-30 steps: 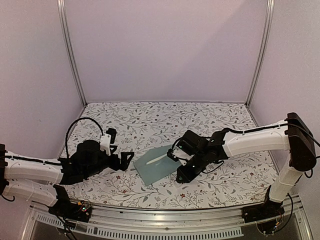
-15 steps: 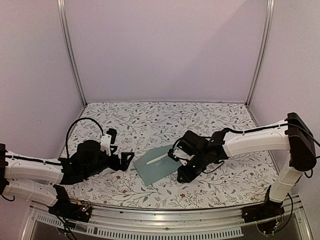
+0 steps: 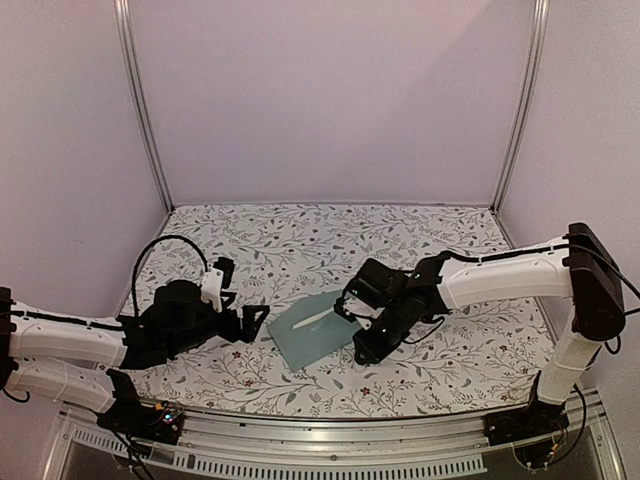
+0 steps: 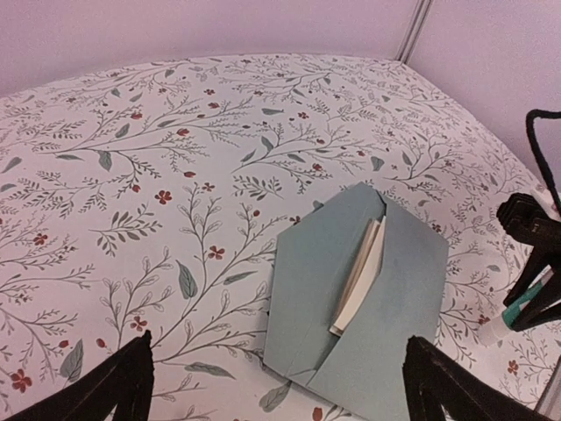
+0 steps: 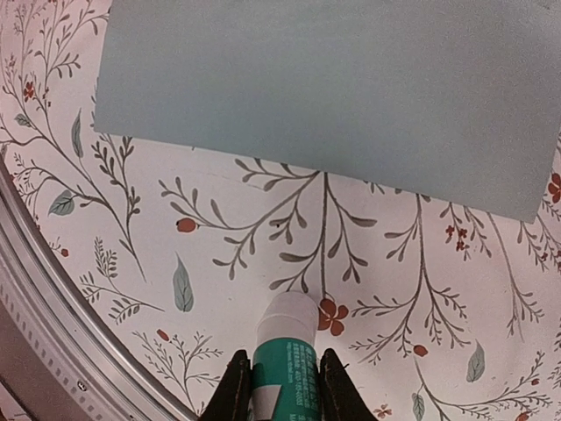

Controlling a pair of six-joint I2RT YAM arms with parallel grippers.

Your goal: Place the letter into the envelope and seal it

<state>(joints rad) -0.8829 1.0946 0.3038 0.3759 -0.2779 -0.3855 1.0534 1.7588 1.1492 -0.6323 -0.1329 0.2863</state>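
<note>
letter (image 4: 358, 276) is in the envelope (image 4: 307, 289); sealing's left imo. my right claw (image 5: 283, 377) clamps the glue stick (image 5: 285, 346) at envelope's 3 o'clock, left claw (image 3: 252, 322) wide apart.

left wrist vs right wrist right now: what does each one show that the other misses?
Left wrist only: the letter, a cream strip showing at the opening of the envelope, that envelope's whole outline, and the left fingers spread open and empty.
Right wrist only: the right fingers clamped on the glue stick, seen close up.
Both: the envelope, the floral cloth, the metal rail at the table edge, and the glue stick, which is only small at the right edge of the left wrist view.
</note>
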